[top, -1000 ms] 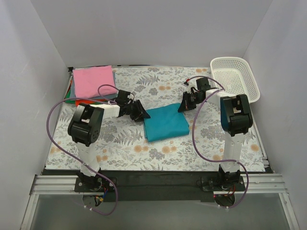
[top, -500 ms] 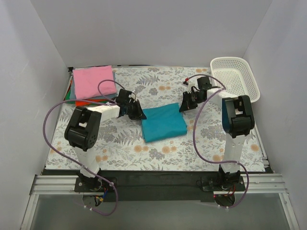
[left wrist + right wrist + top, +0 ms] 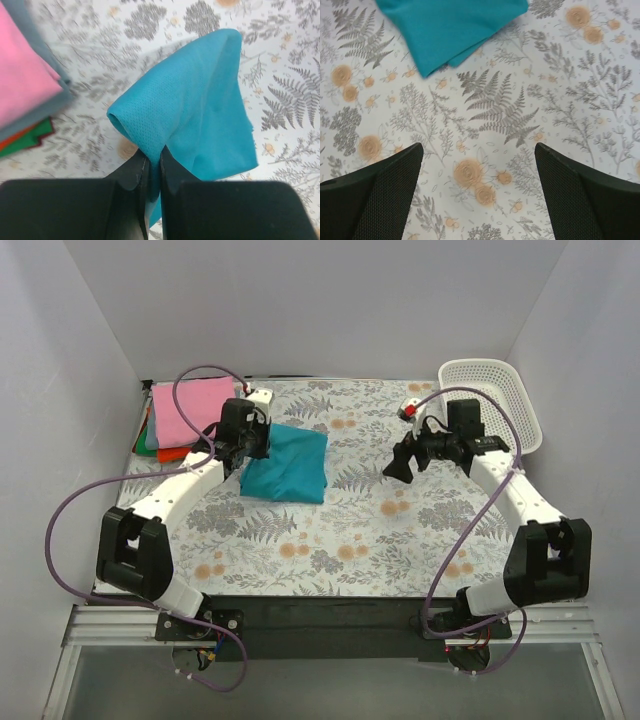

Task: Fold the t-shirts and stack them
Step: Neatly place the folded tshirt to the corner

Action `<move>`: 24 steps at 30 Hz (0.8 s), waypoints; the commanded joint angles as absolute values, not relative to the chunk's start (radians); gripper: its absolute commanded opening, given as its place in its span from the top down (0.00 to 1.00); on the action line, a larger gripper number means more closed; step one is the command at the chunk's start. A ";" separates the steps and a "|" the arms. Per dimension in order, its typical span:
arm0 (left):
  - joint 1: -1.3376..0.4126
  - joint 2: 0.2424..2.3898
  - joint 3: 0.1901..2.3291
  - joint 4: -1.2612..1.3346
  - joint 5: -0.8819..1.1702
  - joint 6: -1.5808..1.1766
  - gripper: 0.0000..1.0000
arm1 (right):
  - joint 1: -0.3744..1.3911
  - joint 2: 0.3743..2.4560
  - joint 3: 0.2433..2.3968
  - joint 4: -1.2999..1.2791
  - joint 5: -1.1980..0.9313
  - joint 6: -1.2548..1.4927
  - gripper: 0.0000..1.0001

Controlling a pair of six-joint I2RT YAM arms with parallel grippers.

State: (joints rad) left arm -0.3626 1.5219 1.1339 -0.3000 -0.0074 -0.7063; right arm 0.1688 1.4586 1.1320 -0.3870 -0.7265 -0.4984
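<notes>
left gripper (image 3: 154, 156) clamped on teal t-shirt (image 3: 200, 110) edge, cloth hanging ahead of it; pink t-shirt (image 3: 20, 85) ahead-left. right gripper (image 3: 477, 150) jaws wide apart.

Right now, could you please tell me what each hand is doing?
Left hand: closed on the teal shirt.
Right hand: open, holding nothing.

You are looking into a booth closed by plain white walls: a back wall (image 3: 320, 310), a left wall (image 3: 50, 440) and a right wall (image 3: 600, 420). A floral-patterned table cloth (image 3: 330, 540), grey ferns and orange blooms, covers your table. A white mesh basket (image 3: 523, 420) sits at its far right corner. Aluminium rails (image 3: 110, 625) run along the near edge. The light is soft and even.
</notes>
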 commanded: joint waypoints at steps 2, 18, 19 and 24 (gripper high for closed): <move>-0.339 1.462 1.230 -0.304 -0.093 -0.549 1.00 | 0.138 1.393 0.987 -0.290 -0.886 -0.568 0.02; -0.229 1.523 1.520 -0.336 -0.156 -0.423 1.00 | 0.080 1.362 0.908 -0.268 -1.000 -0.623 0.02; -0.213 1.525 1.529 -0.339 -0.153 -0.423 1.00 | 0.078 1.361 0.908 -0.270 -1.003 -0.623 0.02; -0.172 1.540 1.586 -0.345 -0.140 -0.419 1.00 | 0.072 1.370 0.907 -0.270 -1.009 -0.623 0.02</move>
